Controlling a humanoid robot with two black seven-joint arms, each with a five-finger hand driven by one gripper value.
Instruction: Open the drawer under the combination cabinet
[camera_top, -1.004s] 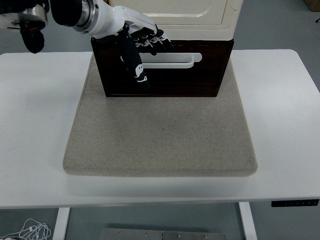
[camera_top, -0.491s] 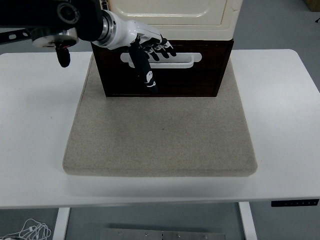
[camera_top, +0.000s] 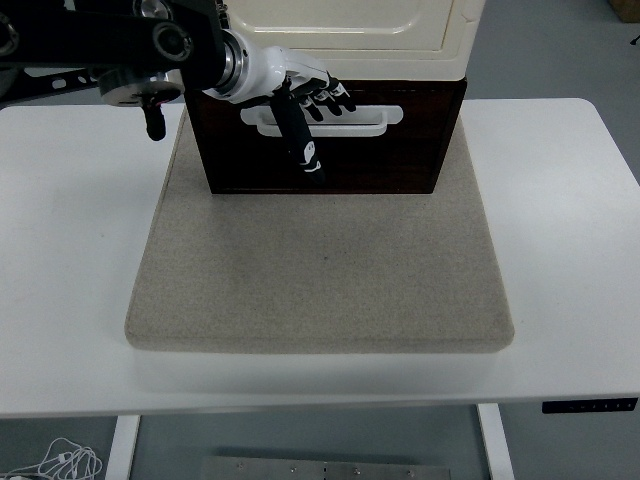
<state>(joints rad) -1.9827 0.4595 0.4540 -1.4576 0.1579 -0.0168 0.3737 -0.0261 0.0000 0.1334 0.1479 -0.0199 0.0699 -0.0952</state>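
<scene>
I've got the left hand (camera_top: 296, 100) up at the drawer (camera_top: 325, 135) now, the arm coming in from the top left across the far edge of the table (camera_top: 560, 250). The drawer sits at the back of the grey mat (camera_top: 320, 270), a dark brown front directly under the cream cabinet (camera_top: 350, 30), and from here its face looks flush with the box around it, so I'm calling it closed.

On the hand: the four fingers (camera_top: 325, 97) are held open at the middle of the white handle (camera_top: 360, 120), their dark tips lying on the top edge of the bar. The thumb (camera_top: 300, 140) hangs straight down in front of the drawer face, pointing at the mat, well below the handle. So I read it as open at the handle, not hooked on it yet, with the thumb left loose, though I can't see from this angle whether the fingertips reach behind the bar.

The handle is a long white slot-shaped pull running across the upper part of the drawer front, and its right end is bare and in plain sight. The mat lies flat on the white table with the cabinet standing on its far side. My right arm is nowhere in this view.
</scene>
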